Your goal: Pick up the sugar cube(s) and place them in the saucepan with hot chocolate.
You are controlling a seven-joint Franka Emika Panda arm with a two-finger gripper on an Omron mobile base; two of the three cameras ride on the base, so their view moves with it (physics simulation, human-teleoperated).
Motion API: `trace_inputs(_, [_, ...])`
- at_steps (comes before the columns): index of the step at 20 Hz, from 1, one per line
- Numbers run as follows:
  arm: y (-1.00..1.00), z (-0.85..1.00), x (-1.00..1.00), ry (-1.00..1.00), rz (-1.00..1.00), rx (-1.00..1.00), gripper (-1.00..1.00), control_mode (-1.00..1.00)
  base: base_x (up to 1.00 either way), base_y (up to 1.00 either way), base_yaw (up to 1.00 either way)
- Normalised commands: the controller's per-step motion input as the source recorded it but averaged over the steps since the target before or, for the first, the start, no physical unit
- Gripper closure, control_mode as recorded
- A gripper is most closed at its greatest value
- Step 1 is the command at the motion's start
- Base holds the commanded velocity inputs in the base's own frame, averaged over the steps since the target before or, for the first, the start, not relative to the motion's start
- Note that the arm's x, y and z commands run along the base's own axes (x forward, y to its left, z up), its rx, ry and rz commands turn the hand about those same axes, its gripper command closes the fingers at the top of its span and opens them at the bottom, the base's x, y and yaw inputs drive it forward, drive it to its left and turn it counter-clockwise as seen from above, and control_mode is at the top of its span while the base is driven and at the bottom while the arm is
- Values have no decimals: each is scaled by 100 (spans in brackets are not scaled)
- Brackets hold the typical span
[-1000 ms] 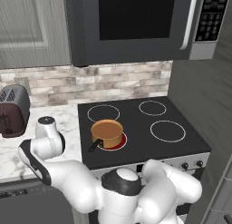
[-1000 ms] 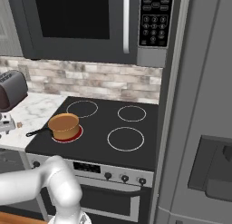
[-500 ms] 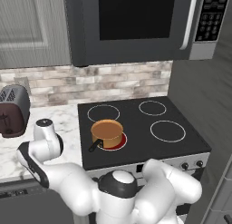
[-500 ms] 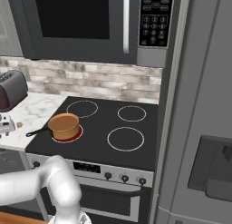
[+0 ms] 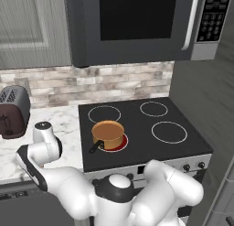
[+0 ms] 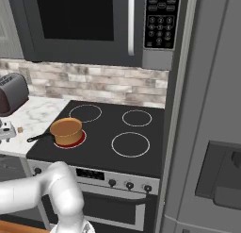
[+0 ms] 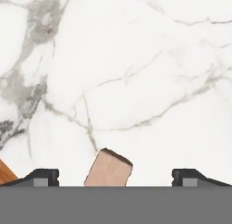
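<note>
one sugar cube (image 7: 108,168) lies on the white marble surface (image 7: 136,73), between the fingertips (image 7: 43,177) of the hand (image 7: 113,177), which stands wide, gripping nothing. saucepan (image 5: 108,134) sits on the red-lit stove (image 5: 151,129) burner.

Heads up, the small tan-brown sugar cube (image 7: 108,168) on the white marble counter (image 7: 136,73) is cut off at 6 o'clock in the hand view. Another orange-brown scrap (image 7: 5,174) at 8 o'clock is clipped too, can't tell what it is.
</note>
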Motion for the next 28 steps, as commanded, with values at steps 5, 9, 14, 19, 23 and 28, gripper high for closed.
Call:
trace_inputs(5, [0,-20,7,0,0,0,-100,-100,0,0,0])
trace_inputs(9, [1,-16,5,0,0,0,-100,-100,0,0,0])
trace_inputs(14, [4,-9,0,0,0,0,-100,-100,0,0,0])
trace_inputs(19, [5,-6,0,0,0,0,-100,-100,0,0,0])
trace_inputs(23, [5,-6,0,0,0,0,-100,-100,0,0,0])
trace_inputs(28, [3,-10,0,0,0,0,-100,-100,0,0,0])
